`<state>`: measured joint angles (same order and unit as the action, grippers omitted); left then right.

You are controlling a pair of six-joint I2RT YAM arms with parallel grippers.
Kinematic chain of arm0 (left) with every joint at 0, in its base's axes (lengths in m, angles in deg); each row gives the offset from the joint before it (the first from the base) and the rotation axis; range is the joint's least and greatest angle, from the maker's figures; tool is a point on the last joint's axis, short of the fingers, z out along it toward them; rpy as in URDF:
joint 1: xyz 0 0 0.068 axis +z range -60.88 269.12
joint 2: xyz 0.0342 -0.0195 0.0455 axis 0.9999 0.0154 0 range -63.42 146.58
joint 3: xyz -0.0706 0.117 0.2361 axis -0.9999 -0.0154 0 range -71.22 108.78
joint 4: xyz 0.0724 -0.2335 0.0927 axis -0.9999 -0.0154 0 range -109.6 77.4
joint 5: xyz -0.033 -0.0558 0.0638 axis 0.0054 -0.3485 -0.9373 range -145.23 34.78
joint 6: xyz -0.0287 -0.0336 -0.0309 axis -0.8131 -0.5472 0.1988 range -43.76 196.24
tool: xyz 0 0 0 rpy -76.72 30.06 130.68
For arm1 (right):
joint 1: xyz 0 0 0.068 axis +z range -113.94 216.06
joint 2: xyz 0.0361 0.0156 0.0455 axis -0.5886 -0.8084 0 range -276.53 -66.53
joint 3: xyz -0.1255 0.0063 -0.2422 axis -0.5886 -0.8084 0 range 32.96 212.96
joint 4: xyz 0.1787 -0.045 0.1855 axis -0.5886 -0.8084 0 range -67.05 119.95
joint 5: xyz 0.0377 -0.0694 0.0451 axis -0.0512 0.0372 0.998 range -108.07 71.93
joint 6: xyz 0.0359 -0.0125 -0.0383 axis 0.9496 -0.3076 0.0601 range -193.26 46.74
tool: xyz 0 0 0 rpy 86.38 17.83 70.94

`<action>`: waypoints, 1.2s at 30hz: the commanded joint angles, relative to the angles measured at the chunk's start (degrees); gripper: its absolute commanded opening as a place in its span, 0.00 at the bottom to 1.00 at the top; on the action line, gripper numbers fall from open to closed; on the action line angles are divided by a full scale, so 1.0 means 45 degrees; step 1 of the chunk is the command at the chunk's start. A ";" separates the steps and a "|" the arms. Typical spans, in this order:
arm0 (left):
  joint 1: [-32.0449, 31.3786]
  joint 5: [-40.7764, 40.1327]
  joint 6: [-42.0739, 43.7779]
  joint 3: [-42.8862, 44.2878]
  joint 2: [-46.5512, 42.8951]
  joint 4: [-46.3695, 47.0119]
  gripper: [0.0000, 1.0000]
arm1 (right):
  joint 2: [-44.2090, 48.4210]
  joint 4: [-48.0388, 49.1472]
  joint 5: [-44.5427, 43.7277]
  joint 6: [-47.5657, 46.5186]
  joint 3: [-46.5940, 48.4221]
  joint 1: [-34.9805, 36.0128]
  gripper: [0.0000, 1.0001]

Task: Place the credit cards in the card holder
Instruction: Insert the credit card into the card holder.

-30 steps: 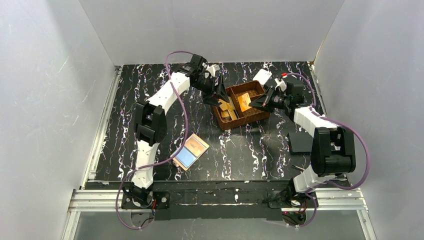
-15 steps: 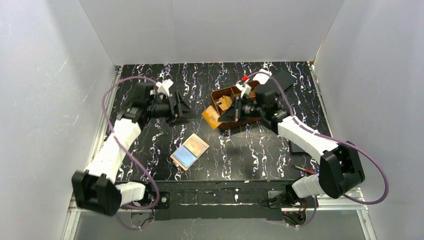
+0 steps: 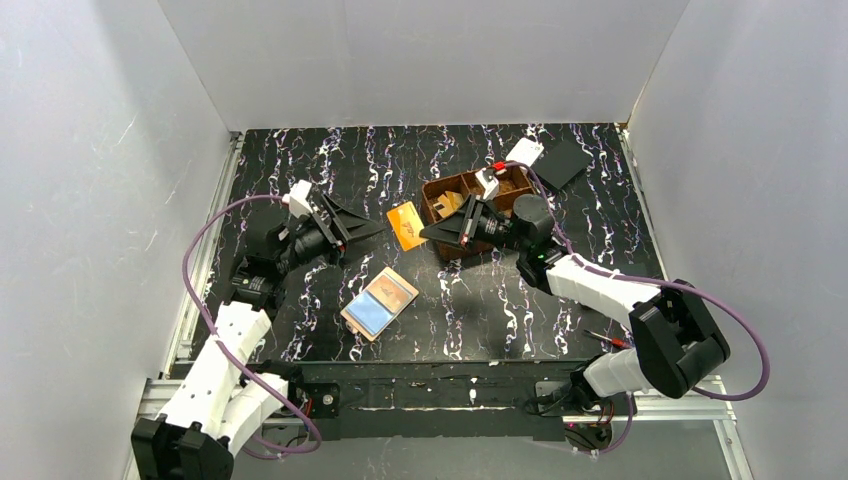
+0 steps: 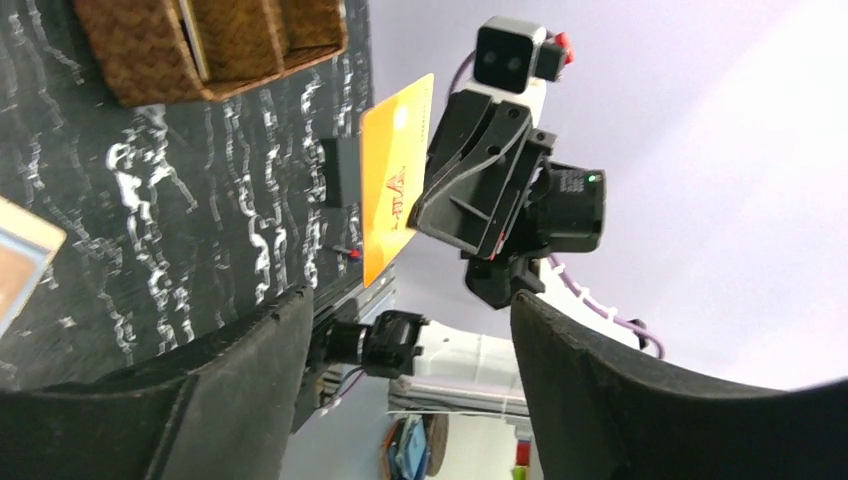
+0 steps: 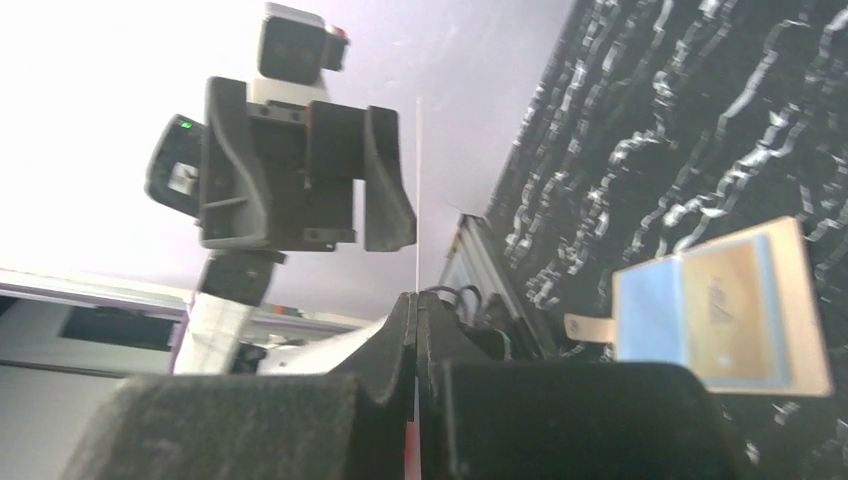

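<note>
**Card held in the air between two pincers**

Over the middle of the desk [image 3: 300, 160] the right pincer [image 3: 428, 230] is clamped shut on one orange credit card [image 3: 406, 226]. It grips the card by one edge, so the card sticks out from the fingertips toward 9 o'clock in the overhead view, off the desk surface. In the right wrist view the same card [image 5: 417, 190] shows edge-on as a thin pale line rising from the closed fingers [image 5: 400, 340].

The left pincer [image 3: 362, 230] faces it from 9 o'clock with its jaws spread wide and nothing in them. From the left wrist view the card [image 4: 397, 190] stands ahead of the two dark fingers [image 4: 250, 370]. Its tips are close to the card, but I cannot tell whether they touch.

The card holder [image 3: 379, 303] lies open and flat on the desk at about 7 o'clock from the held card, blue and orange faces up, apart from both pincers.

The brown woven basket [image 3: 497, 238] sits at 3 o'clock from the card, with more golden cards [image 3: 450, 203] inside it.
</note>
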<state>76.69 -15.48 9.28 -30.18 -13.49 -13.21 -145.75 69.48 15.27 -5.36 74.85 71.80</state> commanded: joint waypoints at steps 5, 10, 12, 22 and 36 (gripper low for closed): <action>-0.0110 0.0623 -0.1695 0.0394 0.0545 0.3983 0.53 | -0.0685 0.4424 -0.0184 0.2948 0.0608 0.0198 0.01; -0.0431 0.0791 -0.1627 0.0646 0.0831 0.4040 0.45 | -0.1333 0.5992 -0.0166 0.4049 0.0594 0.0277 0.01; -0.0542 0.0631 -0.1604 0.0609 0.0823 0.4045 0.44 | -0.1513 0.6515 -0.0168 0.4378 0.0594 0.0291 0.01; -0.0754 0.0437 -0.1402 0.0667 0.0994 0.4059 0.38 | -0.1985 0.7551 -0.0180 0.5100 0.0598 0.0387 0.01; -0.0754 -0.0835 0.1163 0.2485 0.0245 -0.0618 0.60 | -0.1746 0.6909 0.0075 0.4663 0.0812 0.0357 0.01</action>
<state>73.50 -18.56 10.88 -20.93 -13.14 -11.11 -155.09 97.08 15.12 16.41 75.63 73.27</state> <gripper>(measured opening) 0.601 0.030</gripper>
